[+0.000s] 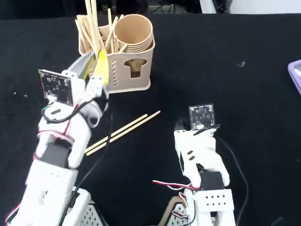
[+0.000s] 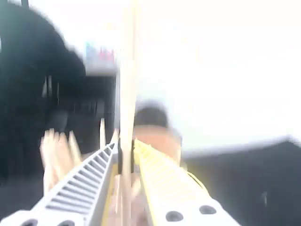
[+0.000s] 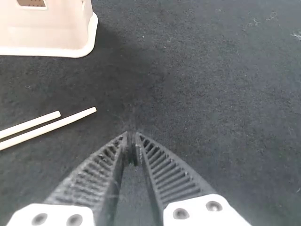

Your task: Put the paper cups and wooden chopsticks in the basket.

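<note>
High view: fixed above the arms' bases, looking down and forward over the whole black table (image 1: 235, 84); the basket (image 1: 127, 66) sits far off at the upper left of the frame.
Left wrist view: on the left arm, sighting along the left hand (image 2: 124, 143) and the chopstick (image 2: 128, 70) clamped in it, near the basket; blurred.
Right wrist view: on the right arm, tilted down past the right hand (image 3: 132, 136), close to the table.
Shared: the high and right wrist views both show the basket's foot and the loose chopsticks (image 3: 47, 123).

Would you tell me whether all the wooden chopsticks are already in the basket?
No, two chopsticks lie flat on the black table, in front of the basket and apart from it.
</note>
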### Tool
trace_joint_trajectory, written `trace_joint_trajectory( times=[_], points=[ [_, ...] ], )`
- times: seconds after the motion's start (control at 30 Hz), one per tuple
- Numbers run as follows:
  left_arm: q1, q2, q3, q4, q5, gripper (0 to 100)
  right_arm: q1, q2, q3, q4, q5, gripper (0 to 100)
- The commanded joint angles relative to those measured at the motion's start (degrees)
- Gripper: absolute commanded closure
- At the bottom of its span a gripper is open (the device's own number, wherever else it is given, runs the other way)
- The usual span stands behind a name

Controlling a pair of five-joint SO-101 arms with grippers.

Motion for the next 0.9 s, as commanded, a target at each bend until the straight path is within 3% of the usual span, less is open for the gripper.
trace_joint_trajectory(
  times=[0.0, 0.37, 0.87],
  points=[
    [0.75, 12.04, -0.66, -25.23, 0.97, 97, 0.7, -1.54, -0.4, -1.49, -0.18, 98.6],
    [-8.92, 39.12, -18.33, -27.6, 1.41, 97, 0.7, -1.54, -0.4, -1.49, -0.18, 98.6],
    [-9.98, 45.98, -19.03, -27.52, 1.41, 95, 0.7, -1.54, -0.4, -1.67, -0.18, 98.6]
  ],
)
